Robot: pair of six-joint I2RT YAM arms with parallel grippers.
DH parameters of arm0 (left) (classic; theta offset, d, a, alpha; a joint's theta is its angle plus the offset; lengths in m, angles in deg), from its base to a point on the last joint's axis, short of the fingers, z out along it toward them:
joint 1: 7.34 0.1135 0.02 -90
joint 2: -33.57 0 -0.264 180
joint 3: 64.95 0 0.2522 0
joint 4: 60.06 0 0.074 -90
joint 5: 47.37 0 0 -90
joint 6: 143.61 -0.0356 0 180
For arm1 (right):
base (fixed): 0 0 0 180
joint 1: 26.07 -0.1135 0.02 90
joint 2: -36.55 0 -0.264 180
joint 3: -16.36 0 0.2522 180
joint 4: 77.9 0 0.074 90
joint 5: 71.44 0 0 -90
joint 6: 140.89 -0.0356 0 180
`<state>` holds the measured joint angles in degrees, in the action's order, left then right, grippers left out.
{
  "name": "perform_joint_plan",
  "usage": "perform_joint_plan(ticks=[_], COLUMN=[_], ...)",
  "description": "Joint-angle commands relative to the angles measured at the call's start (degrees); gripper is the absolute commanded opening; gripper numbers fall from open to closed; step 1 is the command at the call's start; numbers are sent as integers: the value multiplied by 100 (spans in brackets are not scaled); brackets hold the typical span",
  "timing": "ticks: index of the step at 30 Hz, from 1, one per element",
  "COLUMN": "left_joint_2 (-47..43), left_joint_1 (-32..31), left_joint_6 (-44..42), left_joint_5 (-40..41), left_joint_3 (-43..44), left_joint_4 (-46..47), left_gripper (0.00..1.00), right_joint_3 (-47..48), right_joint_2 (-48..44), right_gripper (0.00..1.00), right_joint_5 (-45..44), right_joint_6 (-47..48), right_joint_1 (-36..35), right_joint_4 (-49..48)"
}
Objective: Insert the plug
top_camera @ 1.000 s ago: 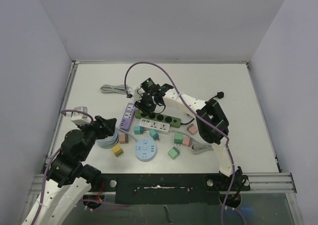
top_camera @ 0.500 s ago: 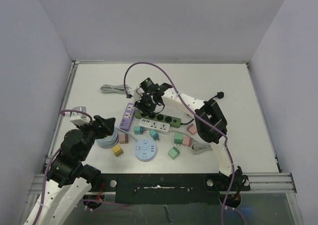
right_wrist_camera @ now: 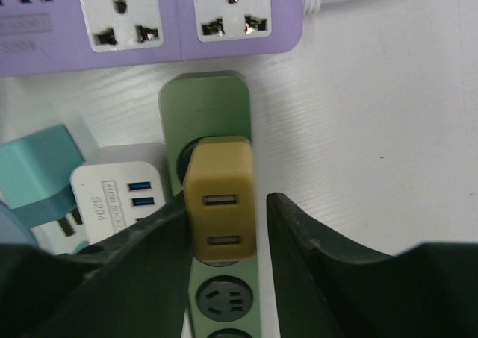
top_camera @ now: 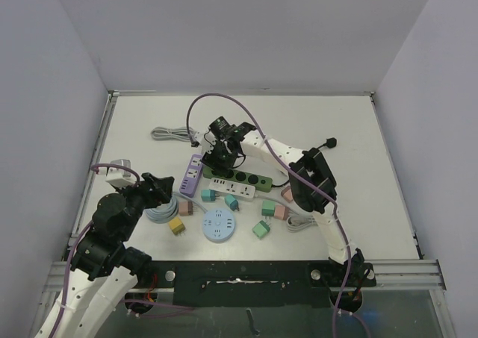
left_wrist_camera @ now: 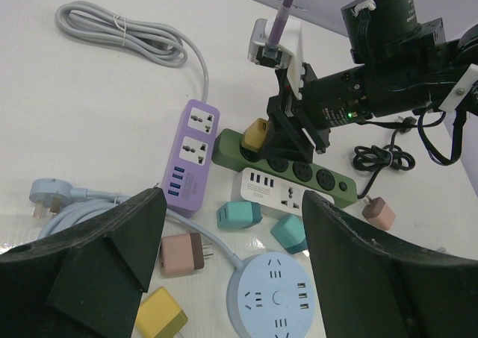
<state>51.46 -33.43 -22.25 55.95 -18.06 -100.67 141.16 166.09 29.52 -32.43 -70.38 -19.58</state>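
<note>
Sitting upright in the left-end socket of the green power strip (right_wrist_camera: 213, 103), the yellow plug (right_wrist_camera: 219, 204) looked seated. The right gripper (right_wrist_camera: 224, 207) straddled it, jaws slightly apart, probably to release it. The left gripper (left_wrist_camera: 235, 204) hung wide open and empty, near-left, out of the way.

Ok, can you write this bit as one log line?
plug: in green strip | right gripper: open around plug | left gripper: open, empty
</note>
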Motion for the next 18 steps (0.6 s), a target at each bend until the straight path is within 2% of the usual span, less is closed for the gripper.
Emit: perform_joint_plan(ticks=[1, 9, 18], left_joint_2=[24, -30, -31], left_joint_1=[51, 60, 60], left_joint_6=[29, 29, 29], left_joint_5=[-1, -2, -12], left_joint_3=[49, 39, 36], left_joint_4=[167, 171, 171], left_gripper=[72, 72, 72], right_joint_3=[-87, 206, 382], right_joint_2=[-332, -347, -379], right_gripper=[55, 58, 60], right_joint_5=[-125, -172, 353], right_joint_6=[-154, -237, -177], right_joint_1=[101, 88, 41], right_joint_4=[-44, -161, -262])
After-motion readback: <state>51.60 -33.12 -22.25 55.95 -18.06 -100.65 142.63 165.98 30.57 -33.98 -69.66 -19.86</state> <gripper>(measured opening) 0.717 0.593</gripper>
